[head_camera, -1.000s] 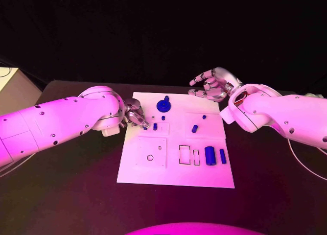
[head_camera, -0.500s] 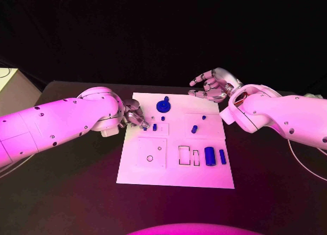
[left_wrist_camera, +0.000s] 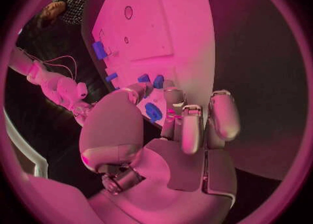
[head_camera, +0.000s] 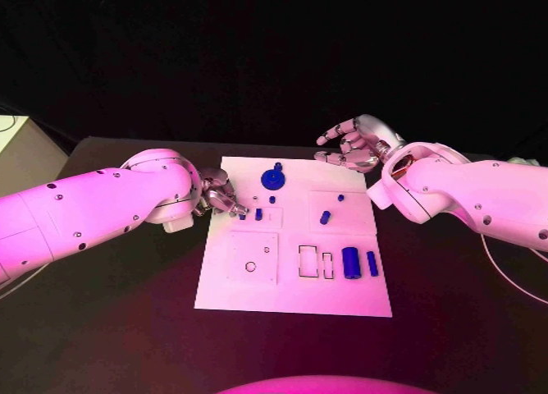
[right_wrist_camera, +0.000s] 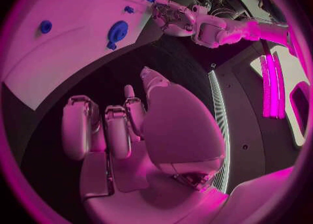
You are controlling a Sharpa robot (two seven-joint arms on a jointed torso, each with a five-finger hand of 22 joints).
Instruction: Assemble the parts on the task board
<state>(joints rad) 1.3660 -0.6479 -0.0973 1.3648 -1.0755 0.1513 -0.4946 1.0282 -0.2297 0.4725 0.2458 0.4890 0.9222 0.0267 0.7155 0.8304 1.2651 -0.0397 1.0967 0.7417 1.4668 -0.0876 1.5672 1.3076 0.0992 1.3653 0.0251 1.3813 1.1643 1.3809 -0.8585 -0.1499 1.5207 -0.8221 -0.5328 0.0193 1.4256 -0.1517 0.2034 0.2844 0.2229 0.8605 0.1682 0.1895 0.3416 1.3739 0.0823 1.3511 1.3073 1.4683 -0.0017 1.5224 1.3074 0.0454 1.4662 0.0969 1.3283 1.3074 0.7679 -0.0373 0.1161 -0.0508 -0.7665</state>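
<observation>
The left hand is at the left edge of the task board, fingers curled near a small blue part; whether it holds anything I cannot tell. The right hand hovers over the far right corner of the board, fingers apart, holding nothing. The board lies in the middle of the bench

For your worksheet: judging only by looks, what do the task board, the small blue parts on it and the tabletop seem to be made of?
Task board: a flat, matte white sheet with crisp recessed outlines, probably plastic, perhaps painted.
Blue parts, e.g. the round knob-like part and the cylinder: solid, even colour and smooth rounded shapes, likely moulded or printed plastic.
Table: dark, dull, hardly reflective; material unclear.
</observation>
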